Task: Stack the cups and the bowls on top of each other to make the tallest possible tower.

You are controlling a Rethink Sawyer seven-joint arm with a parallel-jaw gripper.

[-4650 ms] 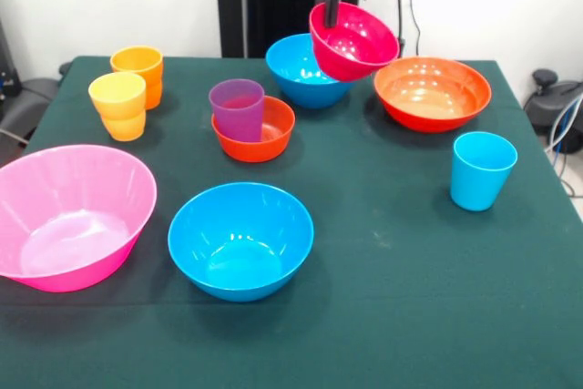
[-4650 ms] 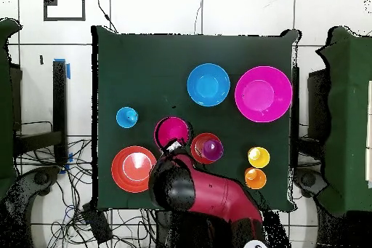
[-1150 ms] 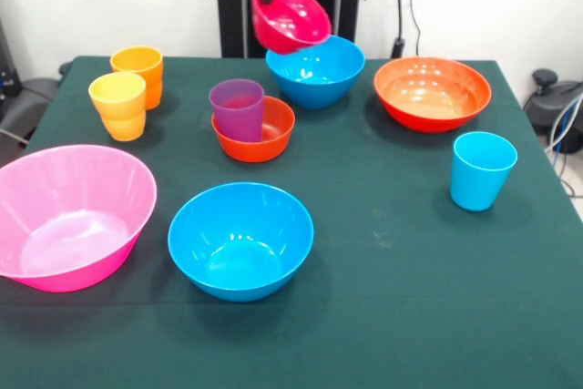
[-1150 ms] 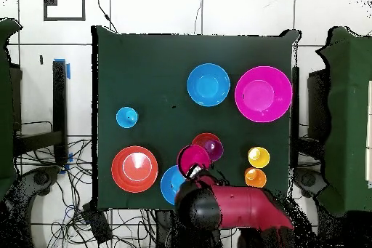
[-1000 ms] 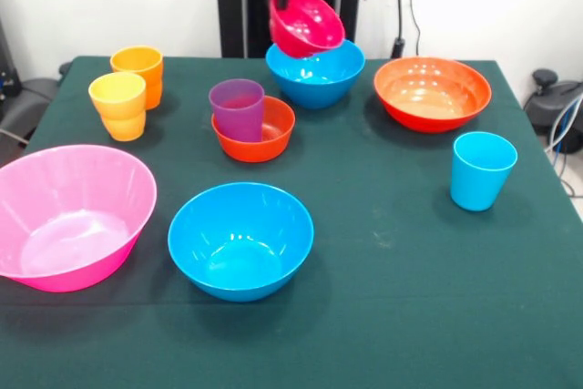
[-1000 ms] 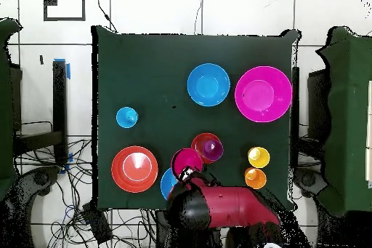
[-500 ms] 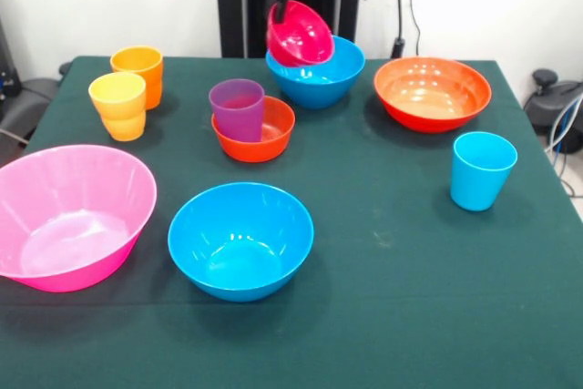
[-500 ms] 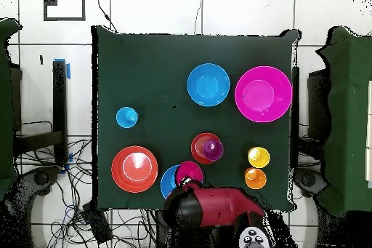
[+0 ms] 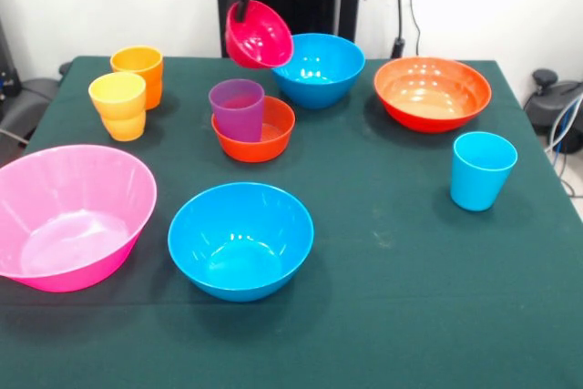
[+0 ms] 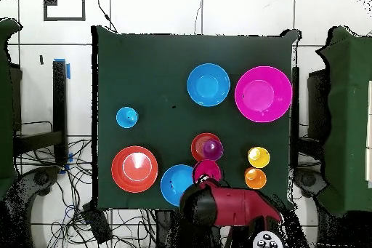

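Note:
My gripper (image 9: pixel 240 8) is shut on the rim of the small crimson bowl (image 9: pixel 260 35), which hangs tilted in the air, just behind and above the purple cup (image 9: pixel 237 108). That cup stands upright inside the small orange bowl (image 9: pixel 264 137). From overhead, the crimson bowl (image 10: pixel 207 170) lies right beside the purple cup (image 10: pixel 211 147), with the red arm (image 10: pixel 227 206) covering the gripper. The yellow cup (image 9: pixel 118 105) and orange cup (image 9: pixel 138 70) stand together at the left. Alone at the right is the light blue cup (image 9: pixel 481 168).
A blue bowl (image 9: pixel 319 68) sits just right of the held bowl, and the wide orange bowl (image 9: pixel 432 91) is further right. A second blue bowl (image 9: pixel 240 239) and the huge pink bowl (image 9: pixel 68 216) occupy the near left of the green table (image 9: pixel 410 298).
The gripper has carried the crimson bowl leftward in the front view, off the far blue bowl and over behind the purple cup. Everything on the table stayed put.

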